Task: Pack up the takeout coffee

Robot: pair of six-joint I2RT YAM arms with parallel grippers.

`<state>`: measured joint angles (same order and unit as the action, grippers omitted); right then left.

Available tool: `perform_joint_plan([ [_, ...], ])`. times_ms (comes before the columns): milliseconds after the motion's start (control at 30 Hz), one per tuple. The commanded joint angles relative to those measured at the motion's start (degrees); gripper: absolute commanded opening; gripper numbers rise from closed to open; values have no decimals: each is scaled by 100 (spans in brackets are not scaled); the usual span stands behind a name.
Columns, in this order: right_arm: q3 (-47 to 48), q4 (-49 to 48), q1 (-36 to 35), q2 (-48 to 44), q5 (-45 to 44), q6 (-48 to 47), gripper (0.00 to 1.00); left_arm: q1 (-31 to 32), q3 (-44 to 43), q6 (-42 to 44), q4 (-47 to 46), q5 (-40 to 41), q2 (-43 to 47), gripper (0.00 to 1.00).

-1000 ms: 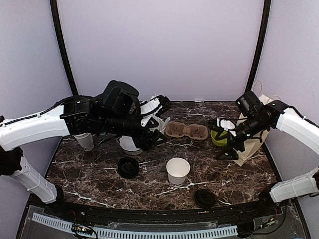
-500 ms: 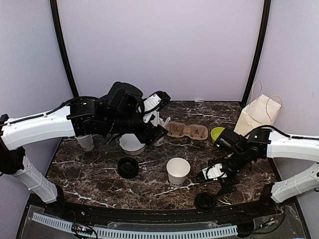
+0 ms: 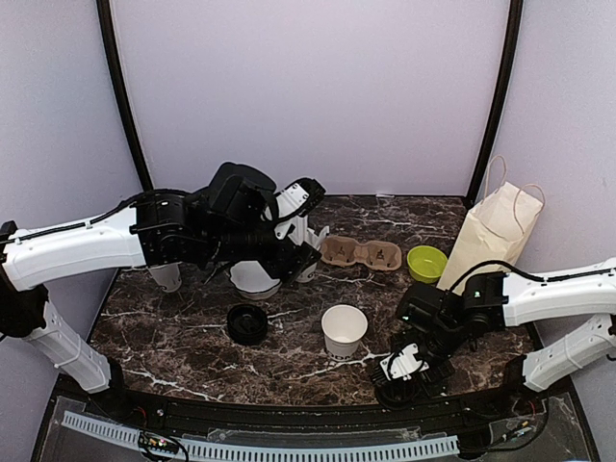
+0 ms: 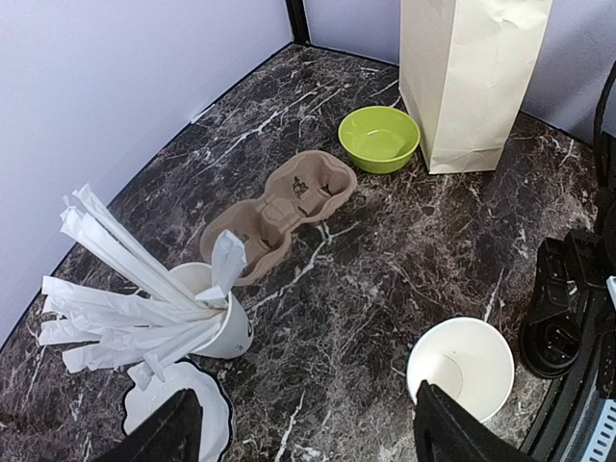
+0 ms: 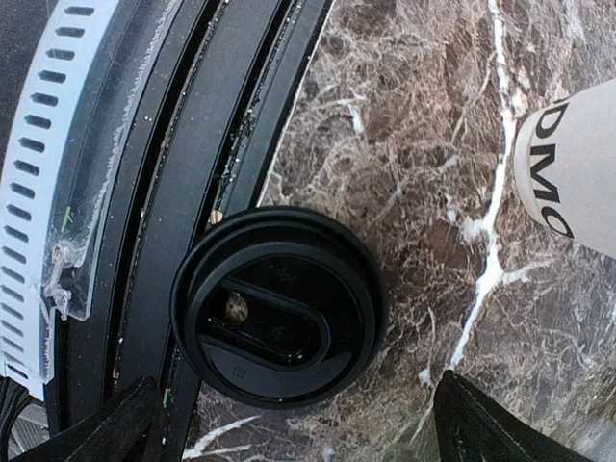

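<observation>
the black lid (image 5: 279, 332) is found flat at the table's (image 3: 192, 356) near edge, directly beneath the right gripper (image 5: 289, 428), whose jaws are spread wide and empty to either side. the lidless cup (image 3: 344, 329) is stood near, to its left. the left gripper (image 4: 308, 438), likewise released, is farther off.
</observation>
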<state>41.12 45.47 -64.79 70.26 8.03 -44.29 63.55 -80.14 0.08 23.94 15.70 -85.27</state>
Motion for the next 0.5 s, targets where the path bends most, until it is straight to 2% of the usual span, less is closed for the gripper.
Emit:
perform_joint_plan([
  [0, -60, -369, -169, 249, 24, 92, 98, 3, 141, -175, 9, 71, 324, 78],
  [267, -128, -517, -312, 539, -96, 79, 98, 0, 303, -177, -20, 127, 432, 78],
  [467, -158, -526, -379, 641, -107, 92, 91, 0, 306, -134, -5, 151, 380, 79],
])
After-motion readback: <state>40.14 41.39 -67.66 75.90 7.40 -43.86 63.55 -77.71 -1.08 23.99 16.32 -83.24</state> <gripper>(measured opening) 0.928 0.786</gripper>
